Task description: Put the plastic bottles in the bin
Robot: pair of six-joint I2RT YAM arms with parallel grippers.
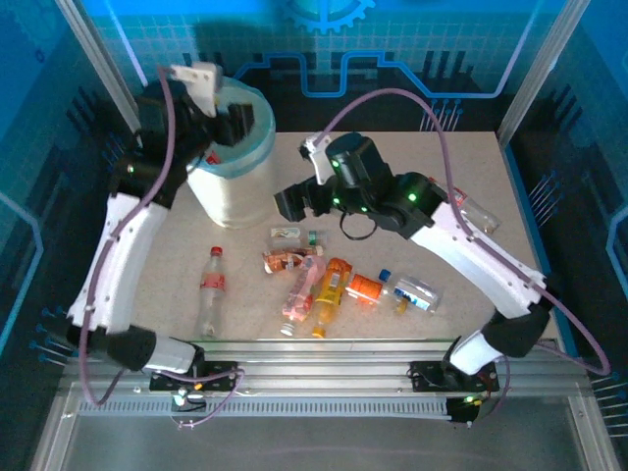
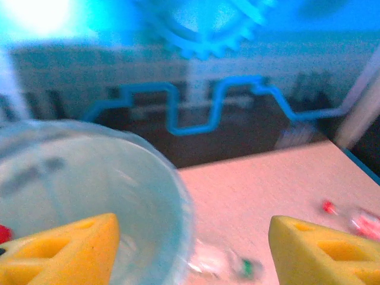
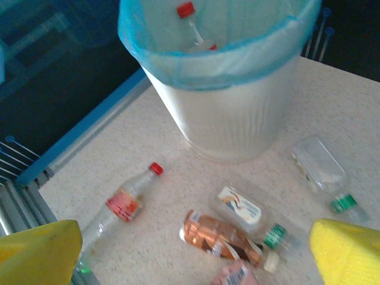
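The white bin (image 1: 228, 186), lined with a light-blue bag, stands at the table's back left. My left gripper (image 1: 238, 122) hovers over its mouth, open and holding nothing. In the left wrist view its yellow fingers (image 2: 59, 249) straddle the bin's rim (image 2: 178, 199). My right gripper (image 1: 291, 203) is open above the table's middle, just right of the bin (image 3: 237, 113). Below it lie a red-capped clear bottle (image 3: 122, 205), a green-capped clear bottle (image 3: 246, 211) and a brown bottle (image 3: 222, 237). A red-capped bottle (image 3: 191, 27) lies inside the bin.
More bottles lie in a cluster at front centre: pink (image 1: 299, 294), orange (image 1: 332, 289), a small orange one (image 1: 365, 287) and a blue-capped clear one (image 1: 412, 292). A clear bottle (image 1: 481, 216) rests at the right, beside my right arm. Blue enclosure walls surround the table.
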